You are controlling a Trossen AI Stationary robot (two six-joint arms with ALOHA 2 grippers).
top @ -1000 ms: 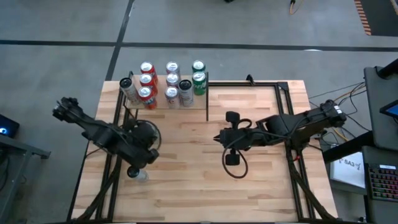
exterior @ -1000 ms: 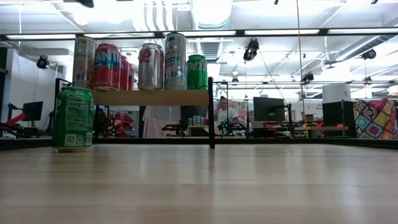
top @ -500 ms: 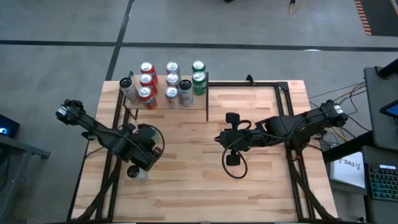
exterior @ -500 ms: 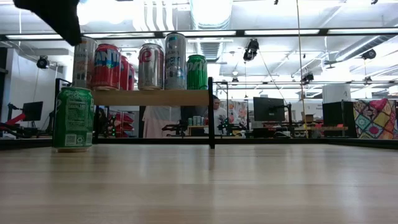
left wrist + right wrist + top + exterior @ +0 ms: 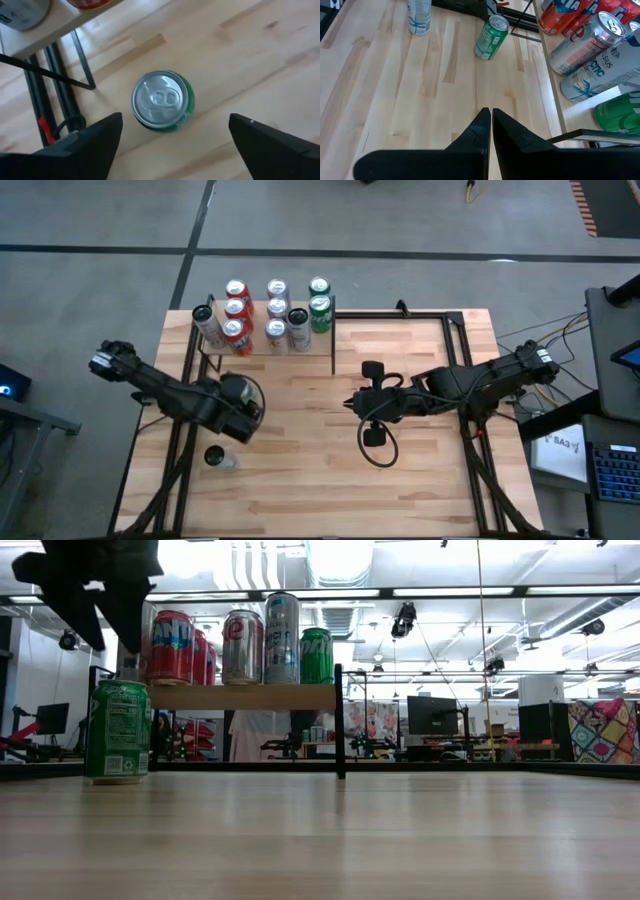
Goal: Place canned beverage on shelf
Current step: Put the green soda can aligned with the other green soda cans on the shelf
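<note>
Big plank-striped wooden table [image 5: 420, 480] fills the floor of the scene, and up at its far left stands the shelf [image 5: 262, 350] — a small light-wood board framed by thin black posts, loaded with upright cans [image 5: 277, 310] in red, silver and green, standing close together. The left arm reaches in from the table's left edge, and its left gripper [image 5: 172, 137] hangs above the table with fingers [image 5: 90, 145] spread wide, nothing between them. Directly below that gap, in the left wrist view, stands the green can [image 5: 162, 100], upright on the tabletop: bright silver lid with the pull tab flat, green wall with pale lettering showing round the edge. From above it sits just off the gripper, on the side toward the shelf, clear of the fingers [image 5: 219, 457]. In the low view it stands alone on the wood, beside the shelf's leg and in front of the board's left end, green label facing the camera [image 5: 118, 730]. The right arm waits near the table's middle, right gripper [image 5: 489, 120] pressed together and empty — the can well ahead of its tips, the shelf off to one side.
</note>
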